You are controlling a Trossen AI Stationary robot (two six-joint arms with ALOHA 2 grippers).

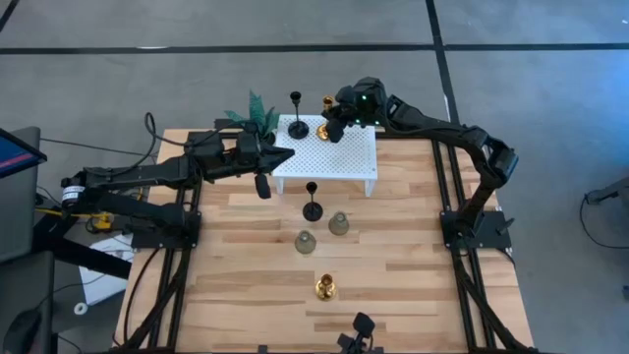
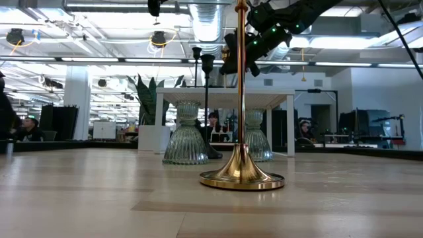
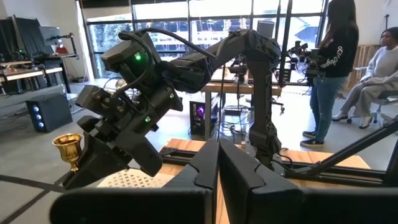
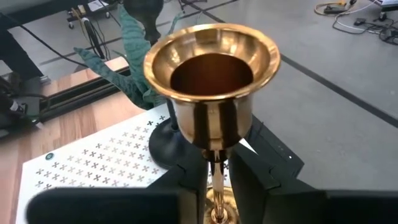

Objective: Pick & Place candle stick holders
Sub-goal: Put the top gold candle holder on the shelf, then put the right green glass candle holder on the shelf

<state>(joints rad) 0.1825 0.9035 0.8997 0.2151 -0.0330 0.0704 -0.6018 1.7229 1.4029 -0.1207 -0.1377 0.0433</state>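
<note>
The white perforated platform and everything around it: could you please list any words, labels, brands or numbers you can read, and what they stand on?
No readable text in any view.
White perforated platform: only a pattern of small cross-shaped holes and one small round dark mark, no letters.
Gold candle holder between the right gripper's fingers: plain, no marking.
Screen at the table's left: too small to read.

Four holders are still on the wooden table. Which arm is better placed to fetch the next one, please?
Probably the left. Its hand is shut and empty beside the black holder on the table. The right hand is over the white platform, fingers either side of a gold holder.
</note>
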